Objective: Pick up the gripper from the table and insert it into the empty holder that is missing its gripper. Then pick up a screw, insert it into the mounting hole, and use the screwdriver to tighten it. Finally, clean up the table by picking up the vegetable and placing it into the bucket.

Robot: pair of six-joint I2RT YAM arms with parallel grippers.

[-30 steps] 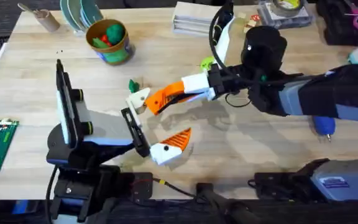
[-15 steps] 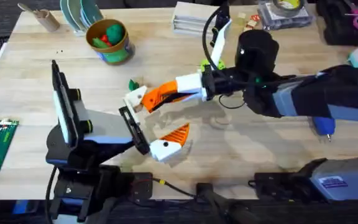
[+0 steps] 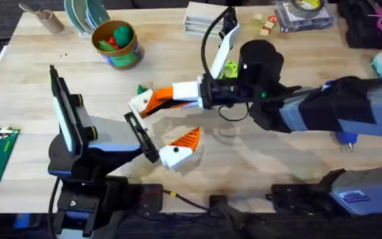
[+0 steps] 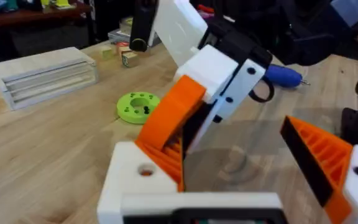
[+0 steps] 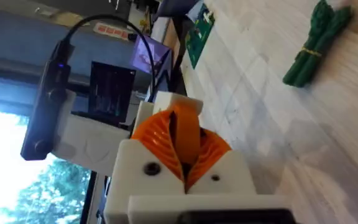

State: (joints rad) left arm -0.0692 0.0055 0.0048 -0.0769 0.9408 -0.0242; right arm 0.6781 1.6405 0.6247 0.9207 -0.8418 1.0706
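orange gripper [image 3: 155, 101] sits at centre frame in the overhead view, clamped between the right gripper [image 3: 152, 101] pads and pressed against the white holder [image 3: 140, 103] of the left gripper [image 3: 158, 126], whose jaws stand apart. green vegetable [image 3: 142, 90] lies just above; bucket [image 3: 116, 42] upper left; blue screwdriver [image 3: 344, 135] far right.

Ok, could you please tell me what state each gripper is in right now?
Left gripper: jaws open, holding nothing.
Right gripper: jaws closed on the orange fingertip.
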